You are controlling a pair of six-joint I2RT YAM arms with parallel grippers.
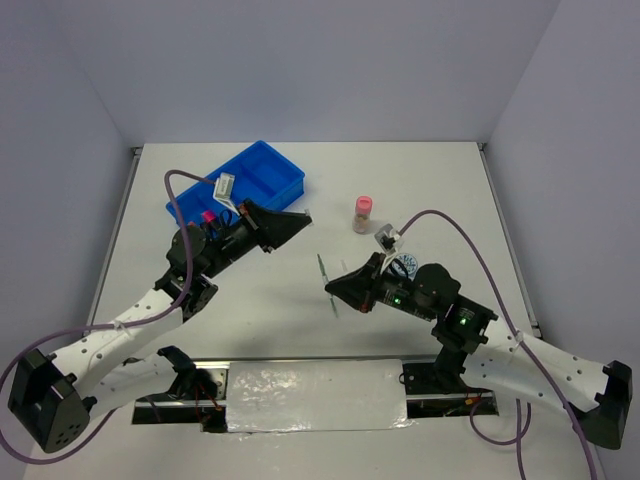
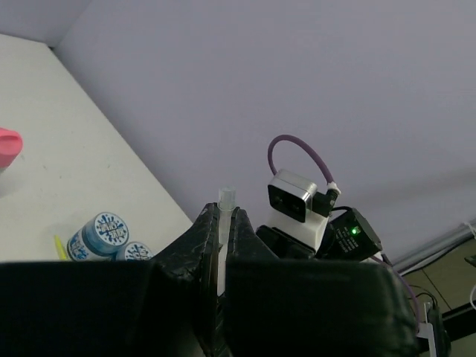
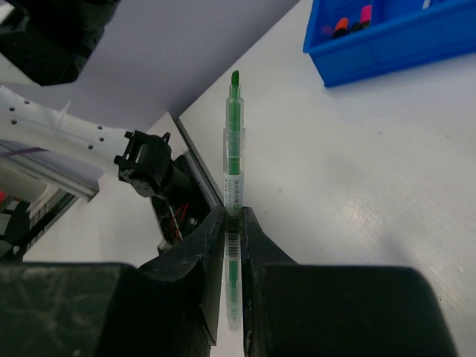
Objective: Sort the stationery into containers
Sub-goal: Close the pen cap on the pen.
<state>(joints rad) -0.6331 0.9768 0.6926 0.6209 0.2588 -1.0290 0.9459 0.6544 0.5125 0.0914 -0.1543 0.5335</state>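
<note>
Two hands, both clamped on pens. Right hand (image 3: 232, 223) pinches a green pen (image 3: 234, 160) near its middle, and the barrel sticks out on both sides of the fingers, over the bench (image 3: 357, 171). Left hand (image 2: 221, 223) is closed on a pale thin pen (image 2: 225, 199), with only the tip showing past the hand. Blue tray (image 3: 387, 52) sits just beside left hand, and ahead and to the left of right hand. Highlighters (image 3: 349, 22) are already in it. Discs (image 2: 106, 232) and pink-capped bottle (image 1: 364, 212) are loose on the bench, to the right of left hand.

Risks:
- The overhang on both sides could let the green pen pivot or slip on a fast swing.
- The hands face each other, so both heading for the tray together could clash.
- A tilted release may bounce a pen over the wall.
</note>
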